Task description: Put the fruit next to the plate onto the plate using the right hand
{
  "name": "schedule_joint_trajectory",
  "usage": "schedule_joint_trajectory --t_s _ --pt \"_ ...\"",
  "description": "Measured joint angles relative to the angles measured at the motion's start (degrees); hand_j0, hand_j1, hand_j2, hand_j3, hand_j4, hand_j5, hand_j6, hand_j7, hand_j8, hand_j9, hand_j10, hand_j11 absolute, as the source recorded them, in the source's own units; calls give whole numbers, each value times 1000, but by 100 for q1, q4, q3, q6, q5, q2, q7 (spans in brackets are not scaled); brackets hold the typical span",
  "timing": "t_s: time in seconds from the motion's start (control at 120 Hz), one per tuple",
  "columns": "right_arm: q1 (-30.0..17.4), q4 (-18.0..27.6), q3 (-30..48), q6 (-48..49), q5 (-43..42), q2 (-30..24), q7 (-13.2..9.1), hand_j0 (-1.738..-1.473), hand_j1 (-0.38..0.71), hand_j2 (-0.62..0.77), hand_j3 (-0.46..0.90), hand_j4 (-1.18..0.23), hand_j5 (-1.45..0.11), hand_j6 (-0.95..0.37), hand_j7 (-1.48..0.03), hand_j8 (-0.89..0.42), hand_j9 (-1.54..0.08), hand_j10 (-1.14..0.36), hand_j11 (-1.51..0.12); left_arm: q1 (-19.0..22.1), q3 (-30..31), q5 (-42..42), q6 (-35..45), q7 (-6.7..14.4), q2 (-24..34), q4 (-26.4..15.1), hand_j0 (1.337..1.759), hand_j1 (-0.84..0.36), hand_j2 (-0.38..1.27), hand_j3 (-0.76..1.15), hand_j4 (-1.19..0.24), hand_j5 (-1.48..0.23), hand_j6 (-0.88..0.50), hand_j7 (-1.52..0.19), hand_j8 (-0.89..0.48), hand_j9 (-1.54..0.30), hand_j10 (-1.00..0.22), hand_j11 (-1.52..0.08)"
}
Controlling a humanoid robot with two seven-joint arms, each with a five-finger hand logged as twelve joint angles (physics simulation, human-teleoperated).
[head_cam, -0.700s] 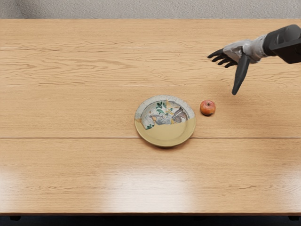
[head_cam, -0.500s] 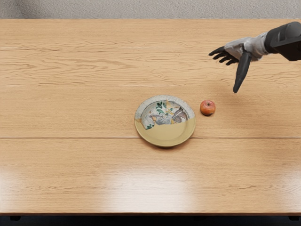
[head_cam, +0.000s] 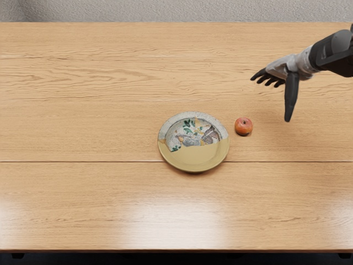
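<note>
Head view, the only view. Right arm comes in from the right edge, dark forearm (head_cam: 333, 52) at upper right. Right hand (head_cam: 278, 74) hangs over the table (head_cam: 83, 110), up and to the right of the apple (head_cam: 243, 126) in the picture. Fingers (head_cam: 263, 75) are spread and loosely extended, pointing left, with gaps showing between the dark tips. They hold nothing. Thumb (head_cam: 289, 99) sticks straight down in the picture, well apart from the other fingers, so the hand is wide open.

The apple is small, red-orange, sitting on bare wood just beside the right rim of the plate (head_cam: 193, 157). A thin strip of table shows between the two, so they are not touching. The apple is not on the plate. It lies below and left of the thumb tip, clearly apart from it, and below the fingertips. No finger touches it. How high the hand is above the table cannot be told.

The plate is round, its lower half yellow, its upper part a grey-white pattern with green and dark marks, near the table's middle. The table is light wood grain with a seam running across under the plate.
</note>
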Motion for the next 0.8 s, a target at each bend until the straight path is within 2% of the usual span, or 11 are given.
schedule_joint_trajectory --t_s 0.158,0.467,0.667,0.8 --pt "9 148 43 -510 -62 131 -228 -1658 -247 -17 0 -86 -111 -87 -111 -86 -111 -86 -111 0 1 0 1 0 0 1 1658 349 0 0 0 0 0 0 0 0 0 0" --pt "16 1854 16 -3046 -215 105 -836 -1658 -135 -35 0 -179 -232 -180 -232 -180 -232 -179 -232 0 1 0 -1 0 0 0 1658 349 0 0 0 0 0 0 0 0 0 0" --pt "17 2763 -14 -4397 -299 131 -1169 -1658 -97 -41 0 -211 -273 -212 -273 -211 -273 -211 -273 0 2 0 -2 0 0 0 1658 349 0 0 0 0 0 0 0 0 0 0" --pt "16 3173 -92 -5020 -360 138 -1301 -1658 -86 -43 0 -220 -286 -221 -285 -221 -285 -220 -285 0 1 0 -1 0 0 0 1658 349 0 0 0 0 0 0 0 0 0 0"
